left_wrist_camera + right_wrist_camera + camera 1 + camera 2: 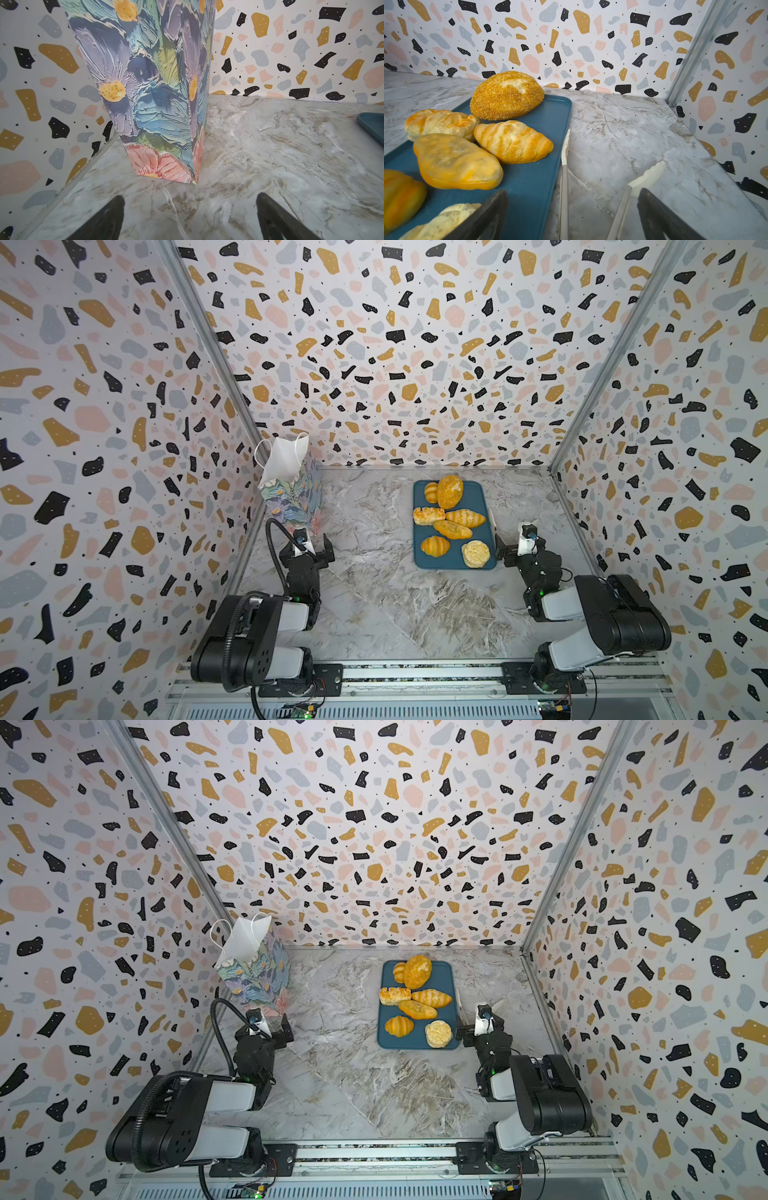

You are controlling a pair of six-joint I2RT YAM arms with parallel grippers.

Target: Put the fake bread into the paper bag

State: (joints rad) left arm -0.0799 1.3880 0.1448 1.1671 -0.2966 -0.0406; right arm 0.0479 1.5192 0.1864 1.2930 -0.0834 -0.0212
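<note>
A grey marbled table top (374, 605) is shown in both top views. A dark-blue tray (453, 563) is laid flat on it. The paper bag (293, 493) is stood on its base well to the left of the tray. White-tipped tongs (564, 158) are seen just beside the tray's right edge; whether they touch the table top cannot be told.

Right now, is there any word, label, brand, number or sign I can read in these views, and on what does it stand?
No text can be read anywhere.
The paper bag: painted flowers only, no words on the sides shown.
The blue tray, fake bread and tongs: no markings visible.
The circuit board: any print is too small to read.
</note>
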